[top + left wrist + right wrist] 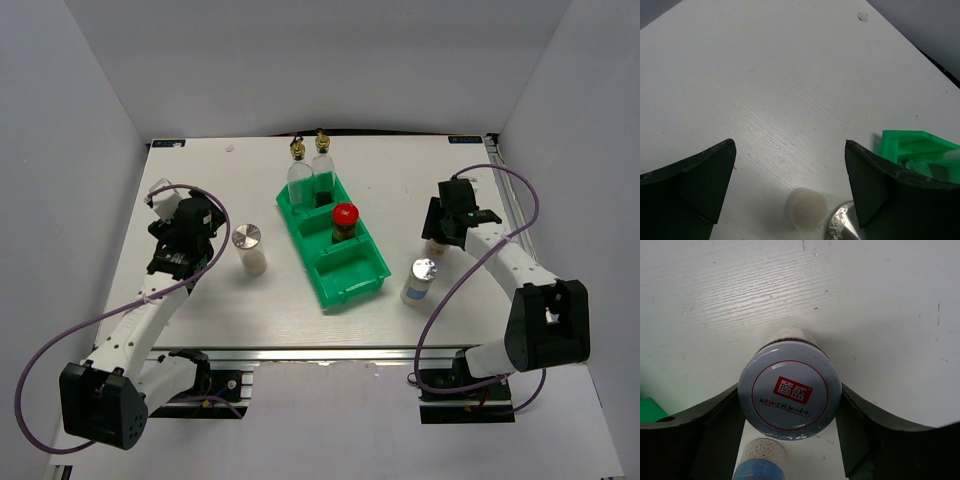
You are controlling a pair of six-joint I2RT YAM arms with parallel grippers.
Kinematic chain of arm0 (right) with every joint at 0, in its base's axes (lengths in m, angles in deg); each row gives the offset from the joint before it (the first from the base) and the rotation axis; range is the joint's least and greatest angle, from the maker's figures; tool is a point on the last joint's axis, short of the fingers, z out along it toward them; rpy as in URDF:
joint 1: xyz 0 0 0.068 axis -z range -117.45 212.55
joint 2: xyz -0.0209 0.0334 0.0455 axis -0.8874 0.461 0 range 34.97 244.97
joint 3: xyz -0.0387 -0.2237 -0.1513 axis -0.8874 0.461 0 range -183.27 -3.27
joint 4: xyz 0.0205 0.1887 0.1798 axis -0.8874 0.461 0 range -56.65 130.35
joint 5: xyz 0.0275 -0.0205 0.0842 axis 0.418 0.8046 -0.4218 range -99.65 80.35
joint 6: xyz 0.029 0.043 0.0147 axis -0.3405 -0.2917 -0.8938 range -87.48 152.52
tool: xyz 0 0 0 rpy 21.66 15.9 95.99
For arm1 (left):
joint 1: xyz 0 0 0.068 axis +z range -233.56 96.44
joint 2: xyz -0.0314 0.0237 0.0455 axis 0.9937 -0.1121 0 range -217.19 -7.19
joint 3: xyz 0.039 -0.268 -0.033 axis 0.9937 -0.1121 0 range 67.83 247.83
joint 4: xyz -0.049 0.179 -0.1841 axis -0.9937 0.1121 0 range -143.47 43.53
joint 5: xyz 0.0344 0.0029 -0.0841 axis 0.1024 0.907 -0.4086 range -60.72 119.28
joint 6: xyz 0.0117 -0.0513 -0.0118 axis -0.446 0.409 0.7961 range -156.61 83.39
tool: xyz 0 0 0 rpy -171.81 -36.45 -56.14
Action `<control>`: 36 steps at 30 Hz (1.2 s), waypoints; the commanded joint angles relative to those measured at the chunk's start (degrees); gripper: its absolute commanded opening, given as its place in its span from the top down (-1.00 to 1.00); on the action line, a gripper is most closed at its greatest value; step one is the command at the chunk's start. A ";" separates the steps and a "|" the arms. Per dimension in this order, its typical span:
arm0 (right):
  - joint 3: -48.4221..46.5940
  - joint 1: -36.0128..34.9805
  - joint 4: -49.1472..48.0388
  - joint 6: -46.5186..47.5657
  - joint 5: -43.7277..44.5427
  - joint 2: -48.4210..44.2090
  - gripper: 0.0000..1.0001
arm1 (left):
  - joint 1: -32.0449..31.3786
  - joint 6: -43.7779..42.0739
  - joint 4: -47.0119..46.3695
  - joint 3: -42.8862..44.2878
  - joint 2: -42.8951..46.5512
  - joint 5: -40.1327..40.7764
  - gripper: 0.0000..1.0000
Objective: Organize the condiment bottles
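My right gripper (790, 407) has its jaws pressed on both sides of the white-lidded jar (790, 390). This jar is held just above the table (200, 190), at 3 o'clock from the green tray (352, 272). My left gripper (790, 150) is spread wide and holds nothing; one shaker (249, 247) stands at 3 o'clock from it. The other shaker (419, 280) is at 4 o'clock from the tray. The two gold-capped bottles (298, 180) stand in the far compartment and the red-lidded jar (344, 222) in the middle one.

This looks like a robotics lab test cell: two robot arms, the left arm (140, 325) and the right arm (505, 262), are bolted to an aluminium rail (330, 353) at the edge of a white table (200, 190), with purple cables (537, 205) looping loose and plain grey walls (70, 120) enclosing it.
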 commanded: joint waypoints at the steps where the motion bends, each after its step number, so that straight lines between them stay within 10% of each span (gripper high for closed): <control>1: -3.38 0.02 -6.96 4.08 -3.04 -4.19 1.00 | 0.38 -0.29 -0.73 -0.34 1.43 -0.04 -0.96; 14: -15.07 -20.60 -12.60 15.07 -8.76 -9.21 1.00 | 0.38 -0.20 -0.29 -0.17 1.87 0.23 -0.97; 23: -24.72 -35.65 -13.30 17.89 -12.28 3.87 1.00 | 0.29 0.06 0.41 -0.17 2.66 1.19 -0.96; 36: -36.25 -39.45 -7.59 14.37 -0.42 22.25 1.00 | 0.38 -0.03 0.59 -0.25 3.10 1.11 -0.96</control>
